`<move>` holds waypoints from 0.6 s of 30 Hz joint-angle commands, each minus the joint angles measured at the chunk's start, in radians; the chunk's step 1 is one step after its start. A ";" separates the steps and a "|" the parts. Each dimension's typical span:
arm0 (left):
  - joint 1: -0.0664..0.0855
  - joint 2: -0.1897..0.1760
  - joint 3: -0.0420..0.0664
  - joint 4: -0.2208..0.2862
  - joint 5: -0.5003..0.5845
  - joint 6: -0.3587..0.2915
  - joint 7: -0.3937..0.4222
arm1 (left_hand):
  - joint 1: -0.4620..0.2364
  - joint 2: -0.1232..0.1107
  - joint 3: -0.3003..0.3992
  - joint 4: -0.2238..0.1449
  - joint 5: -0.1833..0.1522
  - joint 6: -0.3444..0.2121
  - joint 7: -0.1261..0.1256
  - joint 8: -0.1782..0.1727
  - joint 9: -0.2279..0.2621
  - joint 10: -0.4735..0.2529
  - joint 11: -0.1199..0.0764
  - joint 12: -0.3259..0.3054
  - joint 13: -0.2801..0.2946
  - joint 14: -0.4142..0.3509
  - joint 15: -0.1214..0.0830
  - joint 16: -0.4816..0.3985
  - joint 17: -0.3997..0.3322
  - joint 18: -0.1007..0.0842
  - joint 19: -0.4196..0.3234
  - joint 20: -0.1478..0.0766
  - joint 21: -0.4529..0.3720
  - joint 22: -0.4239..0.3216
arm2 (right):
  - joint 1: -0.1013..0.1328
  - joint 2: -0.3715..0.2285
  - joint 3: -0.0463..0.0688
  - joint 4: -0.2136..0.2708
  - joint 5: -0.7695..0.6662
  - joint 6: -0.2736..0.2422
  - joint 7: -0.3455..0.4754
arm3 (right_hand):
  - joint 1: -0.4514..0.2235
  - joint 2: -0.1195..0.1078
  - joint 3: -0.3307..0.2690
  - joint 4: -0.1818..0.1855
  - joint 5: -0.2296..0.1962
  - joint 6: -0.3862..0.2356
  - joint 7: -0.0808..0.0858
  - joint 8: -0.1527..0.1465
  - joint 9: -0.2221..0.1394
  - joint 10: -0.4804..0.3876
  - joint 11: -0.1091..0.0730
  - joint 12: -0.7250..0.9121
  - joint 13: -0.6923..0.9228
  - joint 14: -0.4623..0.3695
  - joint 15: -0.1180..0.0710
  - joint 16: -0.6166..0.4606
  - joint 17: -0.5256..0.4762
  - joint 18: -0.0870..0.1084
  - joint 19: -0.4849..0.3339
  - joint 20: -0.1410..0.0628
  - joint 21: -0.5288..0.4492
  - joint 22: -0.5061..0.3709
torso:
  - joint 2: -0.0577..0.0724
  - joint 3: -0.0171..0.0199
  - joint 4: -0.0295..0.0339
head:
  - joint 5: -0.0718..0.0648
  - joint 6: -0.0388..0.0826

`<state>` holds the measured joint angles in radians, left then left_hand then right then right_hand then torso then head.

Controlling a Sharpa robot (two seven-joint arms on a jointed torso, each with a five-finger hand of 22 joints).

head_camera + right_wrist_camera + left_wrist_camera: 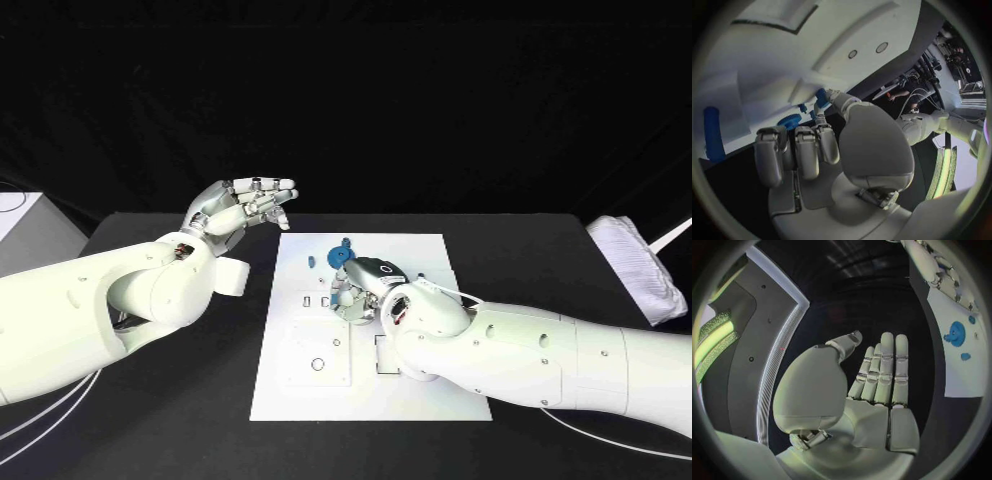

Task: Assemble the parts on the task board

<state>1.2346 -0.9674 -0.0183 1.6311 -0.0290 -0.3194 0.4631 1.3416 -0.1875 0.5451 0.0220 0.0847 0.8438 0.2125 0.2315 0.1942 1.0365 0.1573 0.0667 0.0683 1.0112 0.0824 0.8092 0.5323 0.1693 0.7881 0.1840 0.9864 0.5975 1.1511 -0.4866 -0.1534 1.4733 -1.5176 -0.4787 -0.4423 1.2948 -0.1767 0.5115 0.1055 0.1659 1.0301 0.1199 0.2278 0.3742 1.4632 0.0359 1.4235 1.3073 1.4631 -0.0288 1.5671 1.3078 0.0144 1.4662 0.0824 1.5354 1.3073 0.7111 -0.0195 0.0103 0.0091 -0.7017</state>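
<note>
Parts of blue plastic sit on the far half of the task board (361, 390), a white rectangular plate lying with its long axis running away from the robot on the black table (173, 420). In the head view I count one blue gear (340, 254), round and toothed, lying flat near the board's far edge, and one small blue piece (309, 259) just beside it toward the robot's left. The left wrist view shows the same gear with two small blue bits near it.

The right hand (364, 290) rests low over the middle of the board, just on the robot's side of the gear. In the right wrist view its thumb and a fingertip meet on a small blue part (821, 97), so it pinches that part while the other fingers (795, 150) lie curled side by side. A blue strip (711, 132) curves along the edge of that view; what it is cannot be told.

The left hand (241, 205) hangs in the air off the board's far left corner, holding nothing, its fingers partly bent and lying close together.
</note>
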 commanded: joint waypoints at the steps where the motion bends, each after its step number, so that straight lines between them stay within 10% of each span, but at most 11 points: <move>1: 0.001 0.002 0.001 0.001 -0.003 0.017 0.005 | -0.005 0.004 0.001 0.002 -0.006 -0.007 0.001 -0.005 0.002 -0.006 -0.001 0.003 0.001 -0.008 0.002 0.008 -0.003 0.014 -0.008 0.002 0.007 0.002 | -0.004 0.003 0.000 -0.004 -0.017 0.006 -0.003 | -0.012 -0.001 0.001 0.007 0.000 0.006 -0.008 0.001 0.016 0.010 -0.004 0.004 0.140 0.105 -0.006 0.000 0.253 -0.004 0.083 -0.010 -0.004 0.233 | 0.000 0.0004 -0.0006 | 0.000 -0.003; 18: 0.001 0.002 0.001 0.000 -0.003 0.017 0.004 | -0.005 0.004 0.001 0.002 -0.006 -0.007 0.001 -0.005 0.002 -0.006 -0.001 0.003 0.001 -0.008 0.002 0.008 -0.003 0.014 -0.008 0.002 0.007 0.002 | -0.007 0.009 -0.001 -0.018 -0.018 0.006 0.003 | -0.020 -0.008 0.001 0.006 -0.007 -0.010 -0.002 -0.005 0.013 0.003 0.000 -0.007 0.133 0.104 -0.004 -0.002 0.249 -0.002 0.079 -0.009 -0.011 0.228 | -0.001 0.0009 -0.0005 | 0.000 -0.004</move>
<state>1.2346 -0.9668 -0.0183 1.6293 -0.0294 -0.3190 0.4621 1.3416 -0.1875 0.5451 0.0220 0.0847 0.8438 0.2125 0.2315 0.1953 1.0365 0.1573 0.0666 0.0682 1.0112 0.0824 0.8132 0.5302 0.1693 0.7881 0.1840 0.9864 0.5987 1.1476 -0.4777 -0.1524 1.4584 -1.5237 -0.4825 -0.4405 1.2843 -0.1874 0.5105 0.1064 0.1638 1.0270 0.1157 0.2277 0.3877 1.4631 0.0359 1.4206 1.3073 1.4631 -0.0288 1.5671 1.3076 0.0144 1.4661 0.0825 1.5307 1.3080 0.7107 -0.0187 0.0092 0.0101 -0.7062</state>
